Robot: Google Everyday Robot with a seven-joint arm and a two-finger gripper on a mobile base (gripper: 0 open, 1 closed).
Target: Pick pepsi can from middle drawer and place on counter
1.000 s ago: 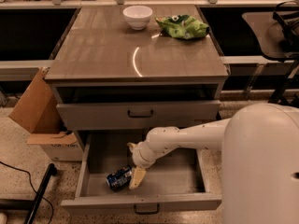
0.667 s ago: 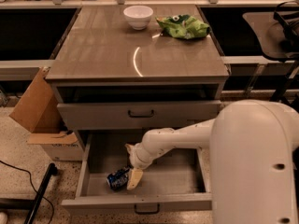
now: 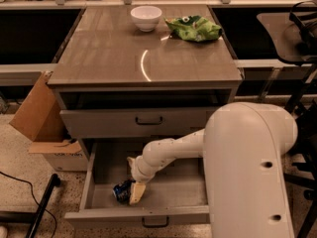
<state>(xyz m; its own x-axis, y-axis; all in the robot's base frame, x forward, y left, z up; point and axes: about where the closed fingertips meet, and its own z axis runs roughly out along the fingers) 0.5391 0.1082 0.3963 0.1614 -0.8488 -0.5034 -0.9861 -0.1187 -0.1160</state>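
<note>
The pepsi can point(image 3: 120, 191) lies on its side on the floor of the middle drawer point(image 3: 181, 193), in the drawer's front left part, low and left of centre in the frame. The gripper point(image 3: 132, 194) is down inside the drawer at the can's right side, touching it or nearly so; its jaws are apart, not clamped on the can. The white arm point(image 3: 171, 150) reaches in from the right, out of the robot's big rounded white body point(image 3: 252, 175), which fills the lower right of the frame. The drawer stands pulled out, with low grey side walls and a small dark bar handle point(image 3: 155, 222) on its front. Above it the upper drawer front point(image 3: 114, 122) sits closed, flush with the grey cabinet. The counter point(image 3: 114, 53) spreads across the upper middle of the frame, grey-brown and glossy, with faint wood-grain stripes and a curved streak of glare near its centre. At its far edge stand a white bowl point(image 3: 146, 17) and, just to the right, a crumpled green snack bag point(image 3: 194, 28). At the left, an open cardboard box point(image 3: 42, 125) leans beside the cabinet on a speckled floor point(image 3: 20, 155), where a black cable point(image 3: 20, 176) and a dark pole point(image 3: 42, 205) lie in the lower left corner.
</note>
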